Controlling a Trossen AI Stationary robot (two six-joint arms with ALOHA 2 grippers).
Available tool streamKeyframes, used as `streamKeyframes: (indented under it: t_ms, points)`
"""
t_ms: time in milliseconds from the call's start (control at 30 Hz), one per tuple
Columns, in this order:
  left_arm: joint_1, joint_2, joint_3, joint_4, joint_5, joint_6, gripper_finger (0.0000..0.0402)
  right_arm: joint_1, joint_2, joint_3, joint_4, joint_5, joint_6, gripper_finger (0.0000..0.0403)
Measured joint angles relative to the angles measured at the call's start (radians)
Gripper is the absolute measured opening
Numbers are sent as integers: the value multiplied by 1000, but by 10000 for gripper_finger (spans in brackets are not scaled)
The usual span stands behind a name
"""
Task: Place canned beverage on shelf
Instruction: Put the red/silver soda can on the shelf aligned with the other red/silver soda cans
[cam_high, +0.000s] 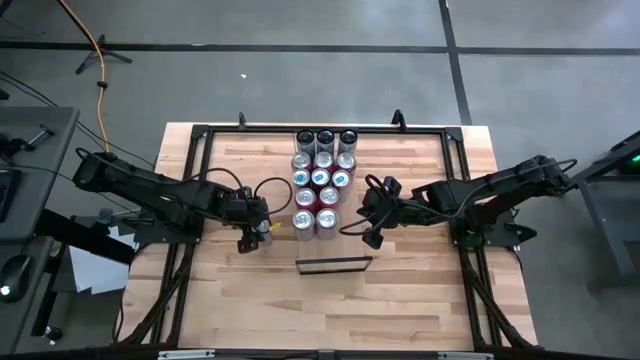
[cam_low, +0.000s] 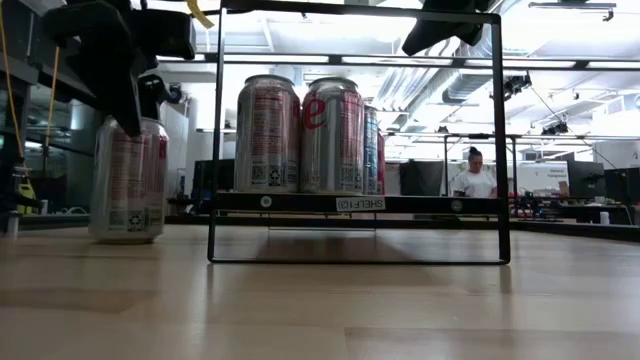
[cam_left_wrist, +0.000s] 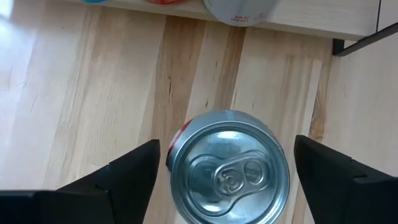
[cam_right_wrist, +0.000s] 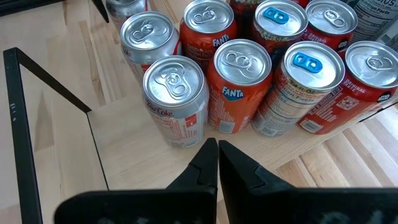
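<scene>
From above, your left gripper (cam_high: 256, 232) stood over a can (cam_high: 266, 229) on the table (cam_high: 420, 300), left of the shelf (cam_high: 322, 180). Left wrist: fingers (cam_left_wrist: 127, 171) wide, clear of the can (cam_left_wrist: 227, 168). Right wrist: your right gripper (cam_right_wrist: 217, 157) was closed, empty, beside the shelf's cans (cam_right_wrist: 242, 81).

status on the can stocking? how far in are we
Done: a block of cans sits on the shelf. In hand: the left claw stands open around one upright can on the tabletop beside the shelf, not gripping it. The right claw is shut, waiting near the cans. Left: that can isn't among the shelved ones yet.
</scene>
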Motion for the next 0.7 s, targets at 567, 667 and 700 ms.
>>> streamKeyframes:
  t_ms: [567, 667, 700]
  points:
    - [17, 62, 355, -390, -10, -95, 326, 0, 0, 0, 0, 0, -1, 0]
    - [-1, 144, 421, -487, -20, -65, 326, 0, 0, 0, 0, 0, -1, 0]
    - [-9, 168, 434, -500, -19, -34, 326, 0, 0, 0, 0, 0, -1, 0]
